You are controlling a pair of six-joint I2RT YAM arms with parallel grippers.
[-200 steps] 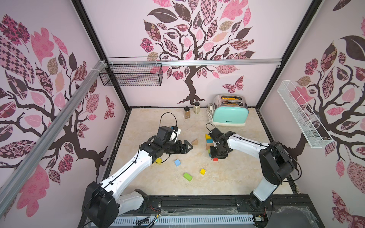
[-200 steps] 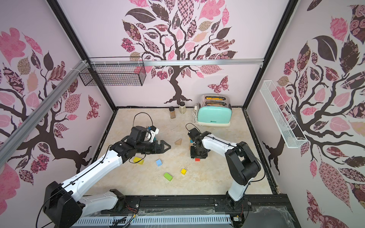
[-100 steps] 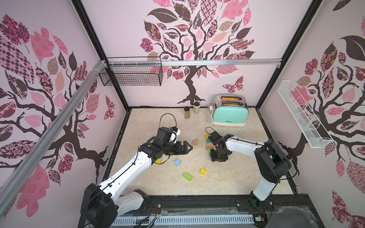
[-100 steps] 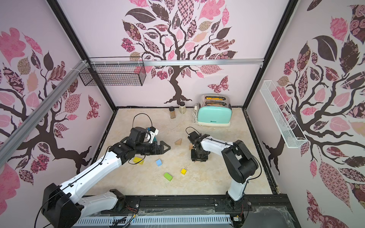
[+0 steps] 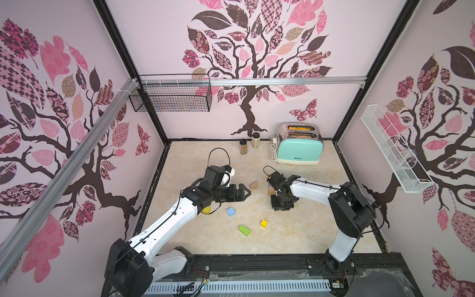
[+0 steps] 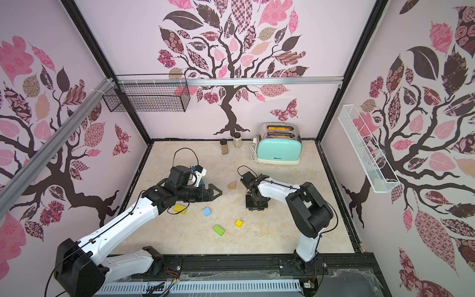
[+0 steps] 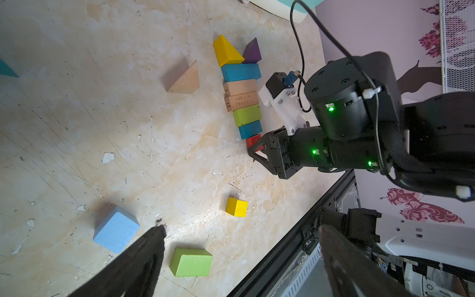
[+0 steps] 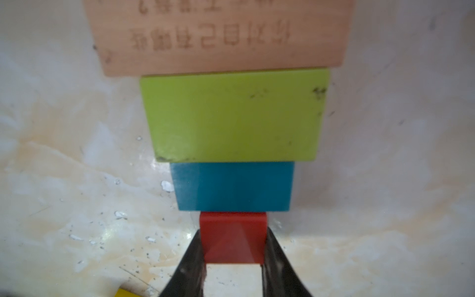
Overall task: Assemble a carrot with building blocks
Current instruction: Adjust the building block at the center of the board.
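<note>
Masking red block [image 8: 232,226] flanks: right tool [image 8: 233,246]

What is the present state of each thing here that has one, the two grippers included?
left gripper, jaws wide open, empty.
right gripper, jaws closed on the red block.
red block, on the table, touching the teal block at the narrow end of the row.
wooden wedge, lying loose, apart from the row.
dark jar, upright, lid on.
pale jar, upright, lid on.
toaster, upright, something orange in both slots.
</note>
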